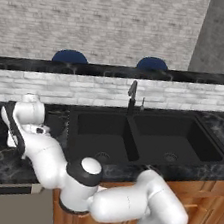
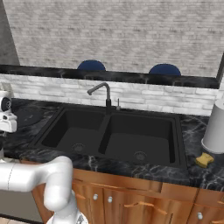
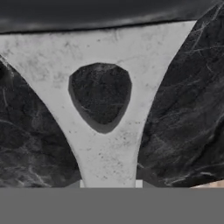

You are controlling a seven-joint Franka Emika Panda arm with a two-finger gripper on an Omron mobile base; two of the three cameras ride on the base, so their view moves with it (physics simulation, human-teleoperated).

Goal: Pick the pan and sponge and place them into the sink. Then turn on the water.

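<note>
The pan's light grey handle (image 3: 107,144), with its teardrop hole, runs straight up the hand view from between my fingertips. My gripper (image 3: 109,183) is shut on it, low over the black marble counter left of the sink. In the right base view the pan (image 1: 55,124) shows as a dark round dish beside my hand (image 1: 13,139). From the right base view, the pan (image 2: 27,116) lies flat on the counter. The yellow sponge (image 2: 204,159) lies on the counter right of the sink (image 2: 131,144). The black double-basin sink (image 1: 106,133) holds nothing, and no water runs from the faucet (image 1: 132,94).
A white cylinder (image 2: 215,127) stands on the counter just behind the sponge. A white brick backsplash and a raised black ledge run behind the sink. Two blue chair backs (image 1: 70,56) rise beyond the ledge. Wooden cabinets sit under the counter.
</note>
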